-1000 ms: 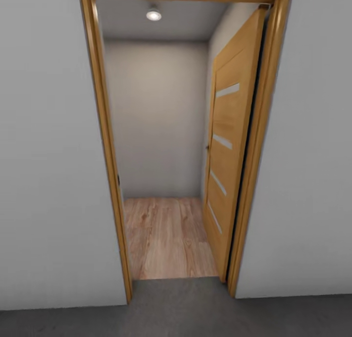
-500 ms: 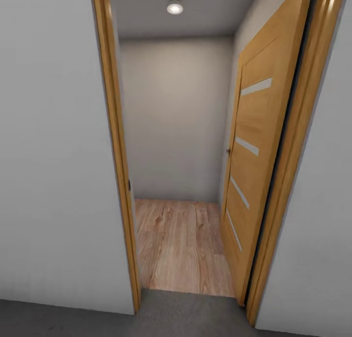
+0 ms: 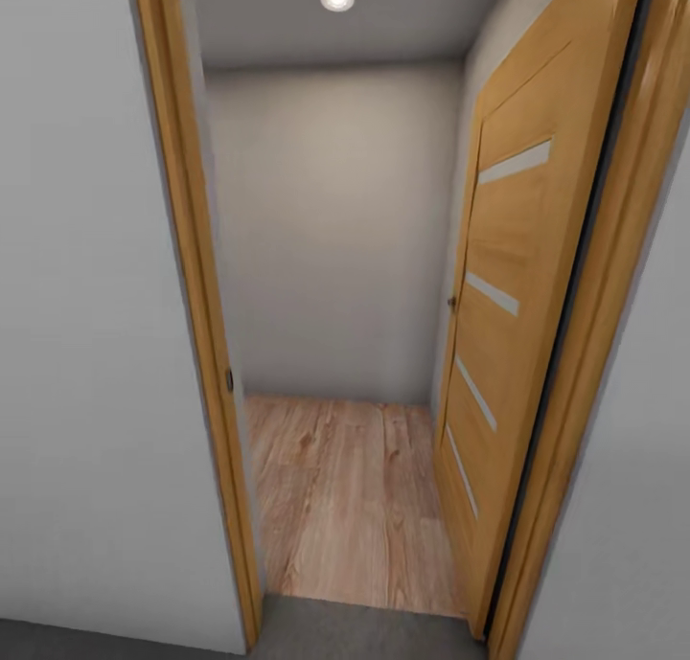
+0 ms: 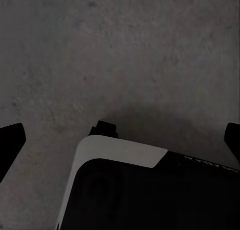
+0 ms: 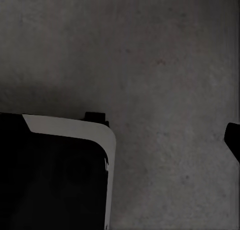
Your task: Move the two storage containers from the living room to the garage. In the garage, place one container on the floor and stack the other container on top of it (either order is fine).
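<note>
**At the hallway doorway**

Ahead, an open wooden door [image 3: 498, 286] leads to a small wood-floored hallway [image 3: 350, 507]. Both wrist views look down on dark concrete floor [image 4: 125, 54]. Left gripper [image 4: 120, 140] fingertips spread wide, empty; right gripper's opening cannot be told.

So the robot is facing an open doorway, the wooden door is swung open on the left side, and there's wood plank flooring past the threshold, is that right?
Not quite. In the head view the wooden door stands open on the right side of the doorway, not the left. The rest holds: the robot faces the open doorway, and wood plank flooring lies past the threshold, beyond the dark grey floor.
</note>
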Robot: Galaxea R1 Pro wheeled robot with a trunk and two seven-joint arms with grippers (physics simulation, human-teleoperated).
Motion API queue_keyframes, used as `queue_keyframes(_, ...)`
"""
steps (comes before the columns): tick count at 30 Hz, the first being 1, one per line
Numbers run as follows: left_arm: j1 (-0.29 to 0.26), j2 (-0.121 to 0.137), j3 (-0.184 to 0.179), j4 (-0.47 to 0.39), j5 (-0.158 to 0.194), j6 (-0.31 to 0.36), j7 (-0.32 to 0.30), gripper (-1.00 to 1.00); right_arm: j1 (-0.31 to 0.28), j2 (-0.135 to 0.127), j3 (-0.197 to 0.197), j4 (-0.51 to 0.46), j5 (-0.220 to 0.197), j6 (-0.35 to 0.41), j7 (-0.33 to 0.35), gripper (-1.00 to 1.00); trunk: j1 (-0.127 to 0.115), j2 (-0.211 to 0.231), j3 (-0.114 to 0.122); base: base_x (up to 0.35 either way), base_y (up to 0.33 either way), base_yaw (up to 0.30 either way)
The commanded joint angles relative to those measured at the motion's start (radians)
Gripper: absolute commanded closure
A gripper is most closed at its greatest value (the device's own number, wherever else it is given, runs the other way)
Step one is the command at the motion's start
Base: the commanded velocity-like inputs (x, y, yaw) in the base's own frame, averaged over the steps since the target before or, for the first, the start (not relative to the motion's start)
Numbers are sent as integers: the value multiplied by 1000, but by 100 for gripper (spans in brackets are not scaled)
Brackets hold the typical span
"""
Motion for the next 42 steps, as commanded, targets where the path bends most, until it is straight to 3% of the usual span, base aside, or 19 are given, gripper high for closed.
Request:
queue_keyframes(1, -1, 0, -4, 1, 5, -3, 2, -100, -1, 1, 8, 2, -7, -4, -1, -100, 1, -1, -1, 307, -127, 0)
queue_keyframes(23, -1, 5, -3, 1, 5, -1, 2, -100, -1, -1, 8, 2, -7, -6, -1, -100, 1, -1, -1, 308, -120, 0)
queue_keyframes(42, -1, 5, -5, 0, 5, -13, 2, -100, -1, 0, 7, 2, -7, -6, -1, -100, 1, -1, -1, 299, 46, 0)
